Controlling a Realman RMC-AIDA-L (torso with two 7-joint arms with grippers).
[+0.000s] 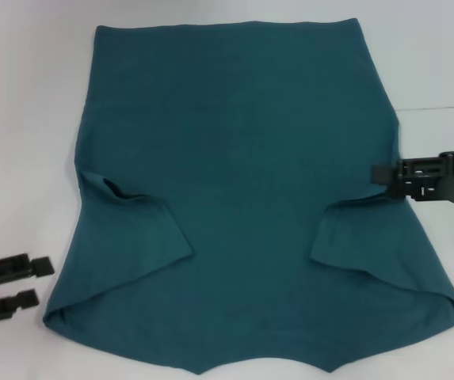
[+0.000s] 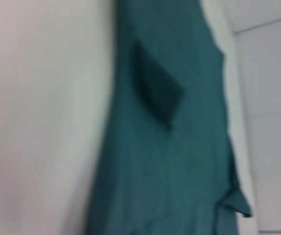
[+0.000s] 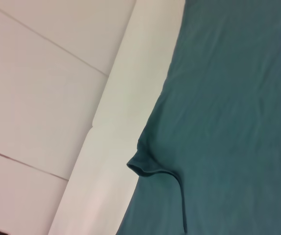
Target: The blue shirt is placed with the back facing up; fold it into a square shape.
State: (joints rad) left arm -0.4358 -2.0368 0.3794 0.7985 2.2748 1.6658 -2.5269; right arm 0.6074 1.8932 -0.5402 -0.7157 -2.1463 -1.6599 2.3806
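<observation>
The blue shirt (image 1: pixel 234 174) lies spread flat on the white table (image 1: pixel 20 119), plain side up. Both short sleeves are folded inward over the body, the left sleeve (image 1: pixel 131 237) and the right sleeve (image 1: pixel 369 245). My right gripper (image 1: pixel 385 180) is at the shirt's right edge, just above the folded right sleeve. My left gripper (image 1: pixel 35 283) hovers open above the table near the front left, just clear of the shirt's corner, holding nothing. The left wrist view shows the shirt (image 2: pixel 169 161) with a folded sleeve (image 2: pixel 155 88). The right wrist view shows the shirt (image 3: pixel 238 98) and a sleeve opening (image 3: pixel 142 166).
White table surface surrounds the shirt on the left and right. A thin seam line (image 1: pixel 440 107) runs across the table at the far right. The shirt's near edge reaches the bottom of the head view.
</observation>
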